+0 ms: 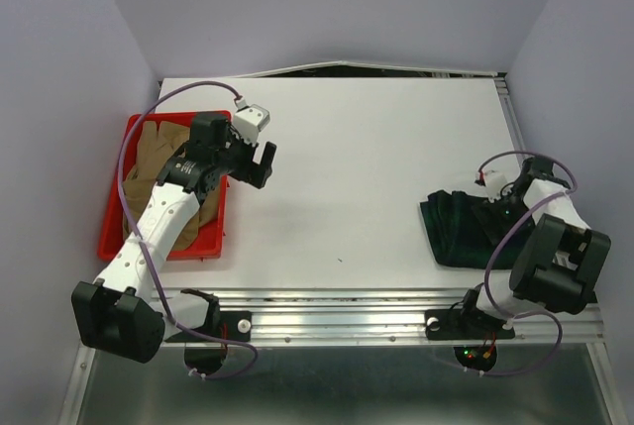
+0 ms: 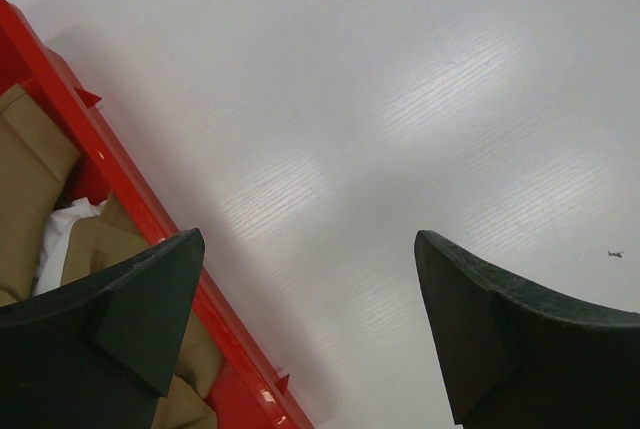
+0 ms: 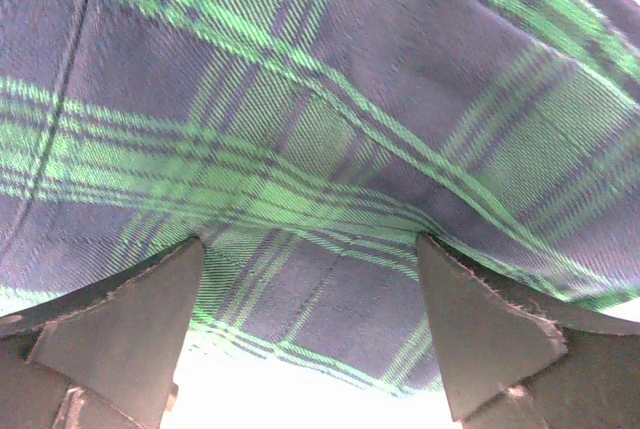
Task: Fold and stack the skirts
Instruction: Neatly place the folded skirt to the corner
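A dark green plaid skirt [image 1: 454, 228] lies folded on the table's right side. It fills the right wrist view [image 3: 300, 99]. My right gripper [image 1: 495, 205] is open, its fingertips pressed down on the skirt's right part, with nothing held between the jaws. A tan skirt [image 1: 149, 162] lies crumpled in the red bin [image 1: 111, 237] at the left. The left wrist view shows it [image 2: 30, 199] inside the bin's wall [image 2: 130, 189]. My left gripper [image 1: 260, 163] is open and empty, hovering over the bare table just right of the bin's far corner.
The white table [image 1: 347, 148] stretches between the bin and the plaid skirt. A metal rail [image 1: 396, 306] runs along the near edge by the arm bases. Purple walls close in the back and sides.
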Available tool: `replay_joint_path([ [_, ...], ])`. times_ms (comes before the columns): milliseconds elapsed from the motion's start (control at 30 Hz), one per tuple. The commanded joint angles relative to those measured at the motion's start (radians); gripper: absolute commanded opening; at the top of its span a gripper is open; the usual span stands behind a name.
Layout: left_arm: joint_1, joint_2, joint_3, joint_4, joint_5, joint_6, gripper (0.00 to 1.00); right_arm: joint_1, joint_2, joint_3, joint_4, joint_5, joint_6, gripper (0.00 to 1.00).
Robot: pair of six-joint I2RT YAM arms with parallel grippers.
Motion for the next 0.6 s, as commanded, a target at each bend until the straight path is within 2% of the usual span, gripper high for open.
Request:
replay_joint_path([
  [0, 0.008, -0.032, 0.017, -0.004, 0.033, 0.014, 0.98, -0.009, -0.011, 0.148, -0.138, -0.096, -0.042, 0.95],
  [67, 0.008, -0.032, 0.032, -0.009, 0.045, 0.014, 0.98, -0.009, -0.039, 0.234, -0.242, -0.163, 0.001, 1.0],
  [267, 0.009, 0.011, 0.115, -0.03, 0.093, -0.021, 0.98, 0.0, 0.036, 0.705, -0.492, -0.523, 0.248, 1.0],
  [333, 0.009, 0.015, 0.121, -0.02, 0.102, -0.032, 0.98, 0.026, 0.061, 0.771, -0.508, -0.568, 0.318, 1.0],
  [400, 0.011, 0.012, 0.11, 0.003, 0.105, -0.061, 0.98, 0.066, 0.066, 0.782, -0.461, -0.591, 0.398, 1.0],
  [433, 0.011, 0.009, 0.089, 0.032, 0.111, -0.066, 0.98, 0.131, 0.055, 0.764, -0.419, -0.58, 0.49, 1.0],
  [467, 0.012, 0.008, 0.075, 0.048, 0.107, -0.072, 0.98, 0.168, 0.043, 0.699, -0.314, -0.556, 0.586, 1.0],
  [567, 0.016, 0.024, 0.026, 0.1, 0.078, -0.078, 0.98, 0.323, -0.005, 0.571, -0.105, -0.534, 0.717, 1.0],
])
